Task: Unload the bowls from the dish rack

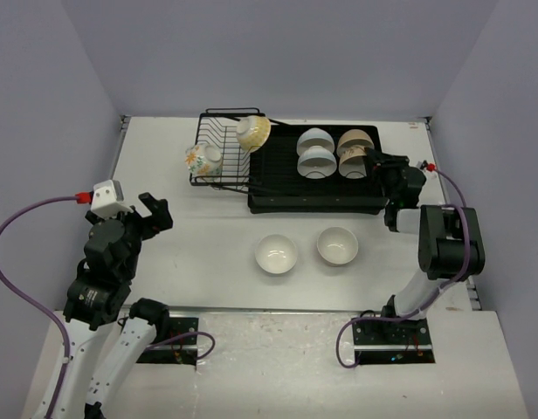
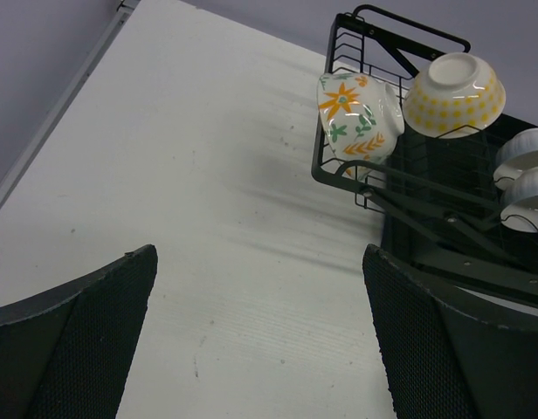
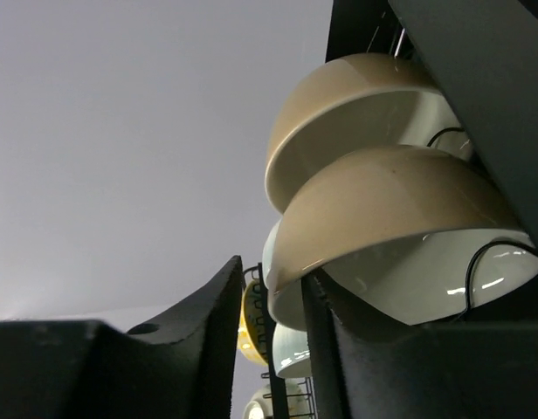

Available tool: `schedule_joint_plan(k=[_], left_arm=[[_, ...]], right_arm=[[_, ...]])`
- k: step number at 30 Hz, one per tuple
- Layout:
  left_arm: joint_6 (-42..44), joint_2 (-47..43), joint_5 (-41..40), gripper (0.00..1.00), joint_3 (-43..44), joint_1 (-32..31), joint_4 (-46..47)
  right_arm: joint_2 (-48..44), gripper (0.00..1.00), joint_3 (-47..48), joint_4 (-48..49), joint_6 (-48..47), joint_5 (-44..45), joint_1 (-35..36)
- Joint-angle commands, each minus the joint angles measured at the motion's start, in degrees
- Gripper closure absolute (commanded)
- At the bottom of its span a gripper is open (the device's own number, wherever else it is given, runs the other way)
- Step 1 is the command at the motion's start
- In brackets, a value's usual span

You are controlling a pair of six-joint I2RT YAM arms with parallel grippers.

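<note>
The dish rack is a black wire basket (image 1: 218, 157) joined to a black tray (image 1: 278, 190). A flowered bowl (image 1: 202, 160) (image 2: 352, 118) and a yellow-patterned bowl (image 1: 253, 132) (image 2: 454, 96) lean in the basket. Two white bowls (image 1: 316, 150) and two beige bowls (image 1: 355, 152) stand on edge in the tray. My right gripper (image 1: 374, 161) (image 3: 273, 271) straddles the rim of the nearer beige bowl (image 3: 391, 209), one finger inside it, the other a small gap outside. Over the bare table at the left, my left gripper (image 1: 145, 209) (image 2: 260, 340) is open and holds nothing.
Two bowls sit upright on the table in front of the tray, a white one (image 1: 276, 253) and a cream one (image 1: 337, 245). Grey walls close in the table on three sides.
</note>
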Motion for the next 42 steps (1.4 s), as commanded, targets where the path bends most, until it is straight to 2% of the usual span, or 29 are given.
schedule_joint_plan(k=[1, 3, 7, 11, 12, 15, 16, 19, 25, 39, 42], left_arm=[[1.2, 0.1, 1.0, 0.0, -0.3, 0.5, 2.6], [1.2, 0.2, 0.9, 0.0, -0.3, 0.5, 2.6], [1.4, 0.9, 0.7, 0.0, 0.1, 0.5, 2.6], [1.7, 3.0, -3.0, 0.01, 0.7, 0.5, 4.0], [1.5, 4.4, -3.6, 0.01, 1.2, 0.5, 4.2], [1.3, 6.4, -3.5, 0.02, 1.7, 0.9, 5.0], [1.5, 6.5, -3.1, 0.02, 1.6, 1.3, 5.0], [1.7, 6.0, -2.8, 0.02, 0.8, 1.3, 4.9], [1.8, 5.9, -1.8, 0.02, 0.5, 1.3, 5.1], [2.0, 5.9, -0.8, 0.02, 0.3, 1.3, 5.5], [2.1, 5.9, -0.7, 0.01, 0.2, 1.3, 5.5]], right_arm=[[3.4, 0.68, 2.4, 7.4, 1.9, 1.2, -0.1], [4.6, 0.72, 1.9, 10.4, 2.6, 1.4, -0.1], [6.1, 0.73, 2.1, 12.3, 3.3, 1.4, 0.0], [7.2, 0.73, 2.5, 13.3, 4.6, 1.0, 0.0], [7.3, 0.77, 2.7, 13.3, 5.1, 0.9, 0.0], [8.3, 0.81, 3.2, 14.0, 6.3, 1.0, 0.1], [8.7, 0.81, 3.2, 14.3, 6.8, 1.0, 0.2], [9.8, 0.9, 2.6, 16.9, 8.3, 1.0, 0.2], [10.2, 1.0, -0.3, 23.1, 11.2, 2.9, 0.7], [13.0, 1.0, -3.9, 38.2, 17.1, 8.1, 0.9], [13.4, 1.0, -3.3, 39.0, 18.4, 7.8, 1.0]])
